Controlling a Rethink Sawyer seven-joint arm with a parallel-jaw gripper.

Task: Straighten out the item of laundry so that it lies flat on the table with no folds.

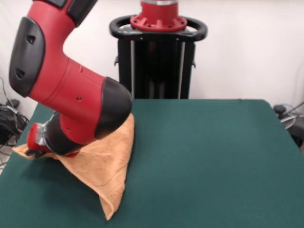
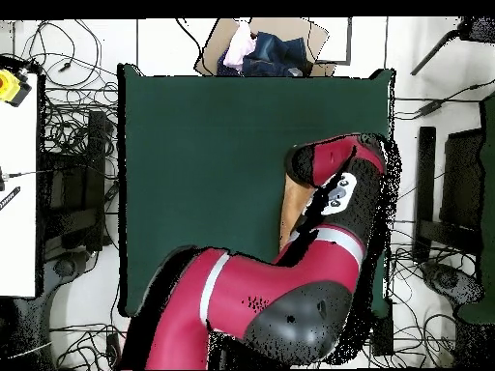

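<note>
Table (image 1: 213,156): lying mostly bare, giving plenty of green surface to spread into.
Arm (image 1: 71,99): reaching low over one side edge of the table, blocking much of the cloth in both views.
Towel (image 1: 107,166): sitting bunched near that edge, tapering to a point toward the camera, one corner poking out beside the wrist.
Gripper (image 1: 37,151): working right at the towel's outer corner; whether it is pinching cloth cannot be told.
Advice: probably dragging a corner outward slowly, staying low, avoiding fresh folds.
</note>
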